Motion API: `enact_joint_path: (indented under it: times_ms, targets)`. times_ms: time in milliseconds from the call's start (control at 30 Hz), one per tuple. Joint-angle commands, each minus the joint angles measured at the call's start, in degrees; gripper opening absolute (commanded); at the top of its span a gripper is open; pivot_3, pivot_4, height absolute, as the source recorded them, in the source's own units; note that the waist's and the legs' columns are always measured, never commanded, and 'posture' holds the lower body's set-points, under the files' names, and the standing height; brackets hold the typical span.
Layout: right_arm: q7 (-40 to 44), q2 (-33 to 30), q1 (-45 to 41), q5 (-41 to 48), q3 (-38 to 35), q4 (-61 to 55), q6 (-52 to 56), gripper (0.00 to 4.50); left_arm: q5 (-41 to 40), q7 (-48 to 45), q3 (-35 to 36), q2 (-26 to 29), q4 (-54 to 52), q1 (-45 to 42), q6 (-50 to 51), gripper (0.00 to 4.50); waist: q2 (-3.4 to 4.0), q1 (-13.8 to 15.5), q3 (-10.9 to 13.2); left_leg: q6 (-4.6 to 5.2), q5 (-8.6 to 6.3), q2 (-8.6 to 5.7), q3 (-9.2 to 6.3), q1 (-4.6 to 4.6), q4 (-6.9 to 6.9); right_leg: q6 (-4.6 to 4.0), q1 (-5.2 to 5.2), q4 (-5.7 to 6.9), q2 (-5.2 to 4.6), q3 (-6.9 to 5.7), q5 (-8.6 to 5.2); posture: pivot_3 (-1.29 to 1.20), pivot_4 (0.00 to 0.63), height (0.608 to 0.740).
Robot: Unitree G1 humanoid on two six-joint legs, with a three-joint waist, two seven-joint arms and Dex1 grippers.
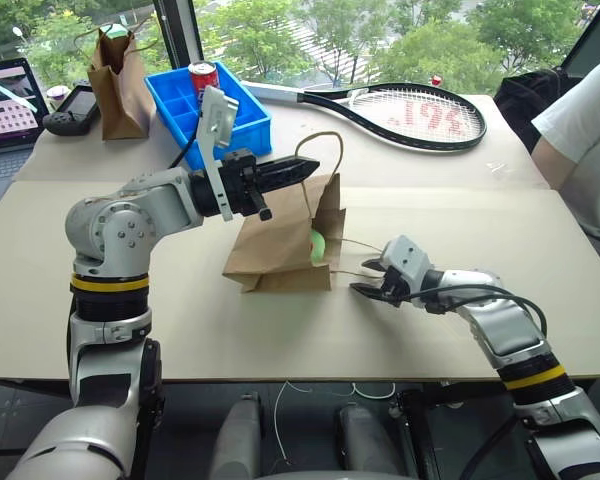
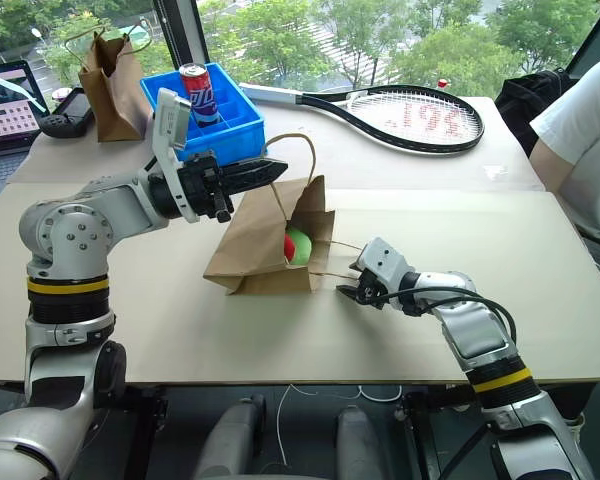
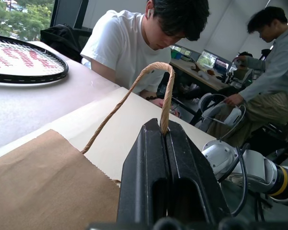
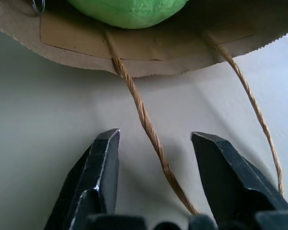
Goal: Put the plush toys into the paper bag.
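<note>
Kraft-brown, the paper bag (image 1: 280,245) lies on its side on the table (image 1: 130,330) in the left eye view, mouth turned to the robot's right. The left gripper (image 1: 305,172) is pressed together on the upper twine handle (image 1: 325,140), holding the top edge of the mouth up. The right gripper (image 1: 365,290) rests low on the table just beside the mouth, over the lower handle.

From the right eye, the green plush toy (image 2: 300,245) sits just inside the opening with the red plush toy (image 2: 289,247) touching it on the far side.

Along the left wrist, the black fingers (image 3: 149,177) meet flush with the twine loop pinched between them; a person in a white shirt (image 3: 122,45) sits beyond the table.

Along the right wrist, the fingers (image 4: 103,167) stand spread with the lower handle (image 4: 149,127) lying loose between them, not yet pinched. The green toy fills the mouth above.

Both toys look to be inside, though only shallowly, so they may yet slip out. What is left, I judge, is to take the lower handle and stand the bag upright.
</note>
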Motion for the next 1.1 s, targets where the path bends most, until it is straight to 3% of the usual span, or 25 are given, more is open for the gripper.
enact_joint_path:
  times_ms: [33,133,433,733,967,1100]
  targets:
    - [2.56,-3.08,1.74,-1.75,-0.1,1.04,0.6,1.02,-0.1,0.0,1.41,1.36,-1.65,-1.21,-1.31,0.0,-0.01,0.32,-0.01,-0.12,-0.07,-0.01,0.0,0.0,0.0,-0.03,0.04,-0.01,-0.01,-0.01,-0.02,0.0,0.15,0.74]
    - [2.42,-3.66,0.81,-0.75,-2.74,-0.55,0.5,0.03,0.18,-0.1,1.5,2.0,-1.36,-1.55,-1.91,0.0,-0.03,0.59,-0.02,-0.32,-0.2,-0.03,0.01,-0.02,0.03,-0.03,0.07,-0.06,-0.04,-0.01,-0.03,0.0,0.15,0.74]
    - [5.54,-9.44,-8.33,6.93,-13.4,-12.51,5.05,0.03,4.27,-0.96,2.15,5.41,3.82,-6.08,-7.1,0.0,-0.02,0.05,-0.01,-0.14,-0.05,0.0,0.03,-0.18,-0.01,0.03,-0.17,0.02,-0.01,-0.01,0.03,0.0,0.15,0.74]
    - [7.21,-11.45,-20.06,11.47,-13.68,-18.5,12.94,0.03,8.08,-2.96,1.69,7.04,8.64,-8.7,-11.73,0.0,-0.02,0.12,0.0,-0.18,-0.08,0.01,0.03,-0.22,-0.08,-0.02,-0.19,-0.04,-0.02,-0.02,0.04,0.0,0.15,0.74]
    - [6.9,-11.24,-21.73,13.8,-13.72,-21.18,16.36,0.03,9.74,-5.15,0.06,8.14,6.87,-4.89,-11.64,0.0,-0.02,0.11,-0.01,-0.09,-0.03,0.0,0.04,-0.28,-0.09,-0.14,-0.23,-0.03,-0.03,-0.02,0.11,0.0,0.15,0.74]
    - [8.14,-12.39,-18.14,16.59,-13.18,-24.65,20.56,0.03,10.29,-6.38,-0.75,9.66,6.0,-3.41,-10.61,0.0,-0.02,0.16,-0.01,-0.08,-0.01,0.01,0.03,-0.3,-0.09,-0.19,-0.28,-0.01,-0.02,-0.02,0.14,0.0,0.15,0.74]
